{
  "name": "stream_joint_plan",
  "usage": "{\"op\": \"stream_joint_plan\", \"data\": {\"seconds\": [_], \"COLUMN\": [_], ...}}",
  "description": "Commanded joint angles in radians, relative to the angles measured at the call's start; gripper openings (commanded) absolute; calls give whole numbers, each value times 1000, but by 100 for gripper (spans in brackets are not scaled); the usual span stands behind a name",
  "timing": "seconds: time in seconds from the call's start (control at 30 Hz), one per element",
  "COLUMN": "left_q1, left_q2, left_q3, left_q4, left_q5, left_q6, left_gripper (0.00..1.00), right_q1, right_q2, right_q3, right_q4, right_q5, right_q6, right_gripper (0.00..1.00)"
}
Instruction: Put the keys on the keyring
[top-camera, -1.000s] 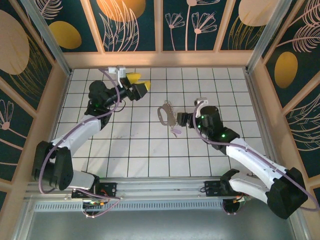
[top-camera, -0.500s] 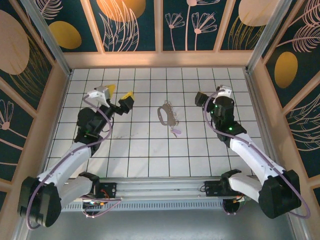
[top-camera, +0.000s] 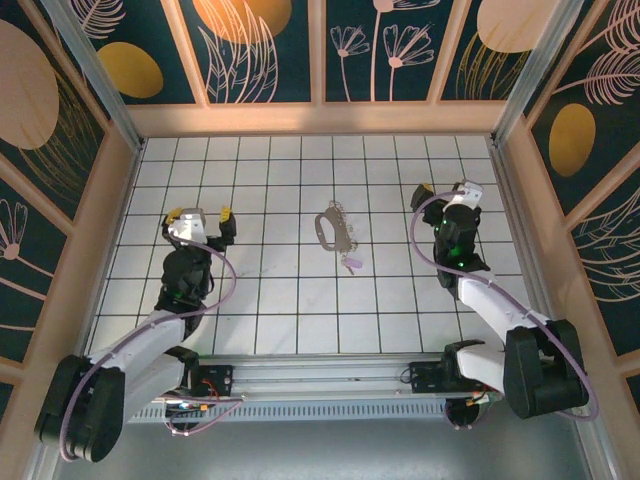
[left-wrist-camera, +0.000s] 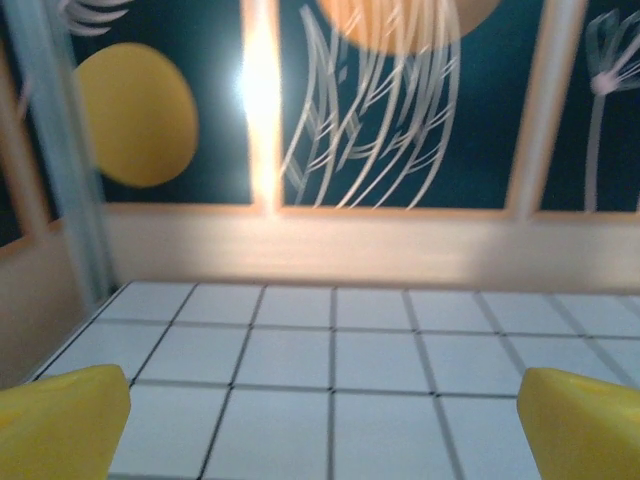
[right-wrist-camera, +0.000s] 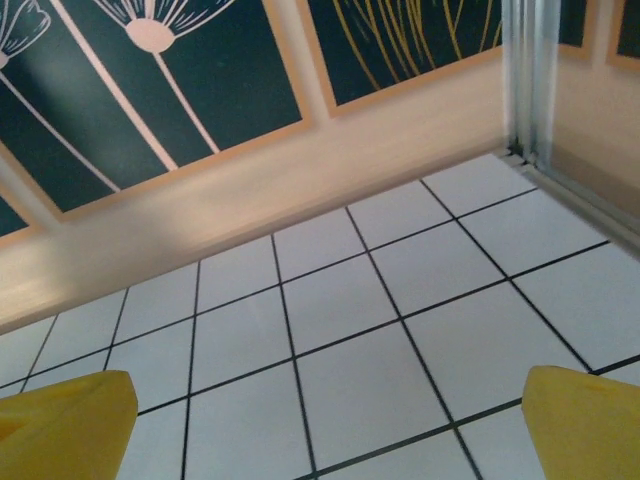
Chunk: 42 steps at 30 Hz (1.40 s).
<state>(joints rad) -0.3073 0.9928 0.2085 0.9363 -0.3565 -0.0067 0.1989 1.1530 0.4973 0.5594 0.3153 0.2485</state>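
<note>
Inspection of the counter, a white tiled surface with dark grid lines, walled by floral panels. The keyring lies flat near the middle of the counter, slightly toward the far wall, with its bumpy chain strip running along its right side. The key, lilac-pink at the head, rests on the tiles just on the near side of the ring, at the end of the chain strip. From here it is too small to tell whether it is threaded on or merely lying against it. The left tool stands well to the left of the ring, its yellow fingertips spread wide and gripping nothing. The left wrist camera confirms this: the left tool shows a yellow tip in each lower corner, with bare tiles and the far wall between them. The right tool stands well to the right of the ring, near the right wall. In its wrist camera the right tool is likewise wide apart and empty, with bare tiles between the tips. Neither tool touches the ring or the key.
</note>
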Motion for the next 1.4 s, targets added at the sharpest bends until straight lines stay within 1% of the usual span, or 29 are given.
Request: {"op": "stream_joint_plan", "data": {"seconds": [0.0,0.07,0.1,0.2,0.27,0.4,0.6,0.67,0.7,0.77,0.83,0.87,0.9,0.97,1.0,1.03,1.13,1.17,1.2,1.23,1.3,1.33,1.37], "left_q1": [27,38,41,55,73,103,146,169,184,214,235,238,241,256,267,279,299,301,302,303,303,303,303], "left_q2": [53,121,174,260,298,368,457,443,446,455,486,512,536,516,524,521,524,527,527,527,529,529,530], "left_q3": [-39,-73,-83,-93,-105,-128,-84,-64,-61,-59,-64,-68,-71,-33,-21,-9,7,11,14,17,23,23,23], "left_q4": [164,255,297,366,410,504,511,446,442,438,473,500,544,439,431,401,371,371,364,358,349,348,348], "left_q5": [-126,-148,-178,-198,-170,-116,-11,27,56,122,193,211,206,245,272,293,323,320,315,305,295,295,295], "left_q6": [31,28,25,44,44,40,40,21,12,-3,-4,3,-1,-5,-12,-19,-34,-40,-43,-49,-53,-54,-53], "left_gripper": [99,99,99,99,99,99,99,99,99,99,99,99,99,99,99,99,99,99,99,99,99,99,99], "right_q1": [-26,-44,-55,-82,-97,-107,-107,-110,-109,-126,-140,-149,-156,-170,-179,-183,-195,-198,-198,-198,-210,-213,-221], "right_q2": [20,26,32,51,70,119,216,246,245,240,258,271,293,277,289,289,303,324,359,399,377,391,382], "right_q3": [-22,-44,-55,-77,-88,-114,-175,-217,-225,-271,-307,-326,-350,-346,-352,-346,-342,-344,-347,-354,-314,-305,-282], "right_q4": [94,131,149,166,179,230,369,462,488,583,672,712,786,749,775,762,764,780,814,890,768,778,709], "right_q5": [51,94,111,147,164,150,159,161,160,82,57,40,26,-21,-44,-62,-127,-160,-167,-169,-229,-249,-272], "right_q6": [-54,-57,-61,-88,-95,-120,-187,-204,-205,-208,-201,-195,-198,-192,-193,-191,-203,-211,-213,-224,-223,-230,-226], "right_gripper": [99,99,99,99,99,99,99,99,99,99,99,99,99,99,99,99,99,99,99,99,99,99,99]}}
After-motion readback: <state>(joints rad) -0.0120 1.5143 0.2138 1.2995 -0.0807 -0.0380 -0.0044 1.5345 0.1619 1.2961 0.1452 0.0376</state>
